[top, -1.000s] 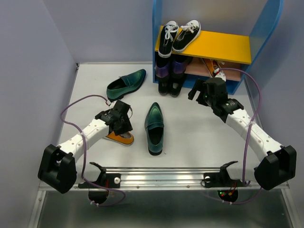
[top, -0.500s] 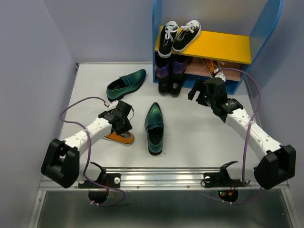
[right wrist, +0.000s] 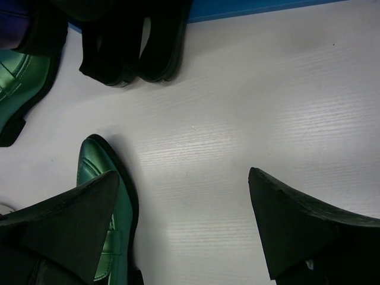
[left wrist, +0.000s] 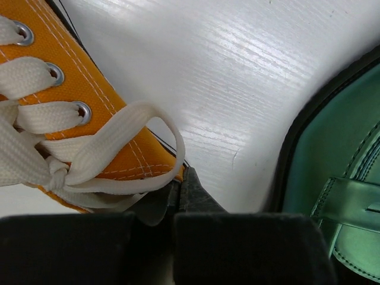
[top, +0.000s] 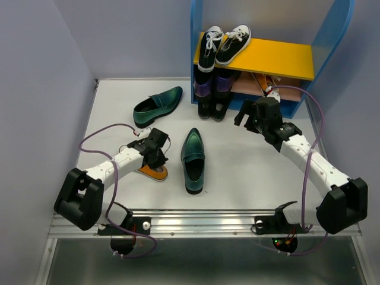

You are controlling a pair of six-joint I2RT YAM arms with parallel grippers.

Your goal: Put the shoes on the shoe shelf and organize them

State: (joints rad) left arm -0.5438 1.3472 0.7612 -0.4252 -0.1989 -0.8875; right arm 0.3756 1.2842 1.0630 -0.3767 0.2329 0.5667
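An orange sneaker (top: 153,173) with white laces (left wrist: 89,77) lies on the table left of centre. My left gripper (top: 157,155) is shut at its far side, and the edge of its upper is pinched between the fingertips (left wrist: 179,187). One green loafer (top: 193,157) lies just right of it (left wrist: 344,160); the other green loafer (top: 157,105) lies further back. The black low shoes (top: 212,107) stand at the shoe shelf's (top: 279,56) left foot. My right gripper (top: 249,116) hangs open in front of the shelf, with only bare table between its fingers (right wrist: 184,173).
Black sneakers with white laces (top: 222,41) sit on the yellow upper board. Purple shoes (top: 211,86) and another orange sneaker (top: 267,86) are on the lower board. Walls close in on the left and right. The arm bases and a metal rail (top: 202,221) run along the near edge.
My left gripper has shifted slightly right along the orange sneaker and closed from open to shut on its edge. The right arm has stayed where it was.
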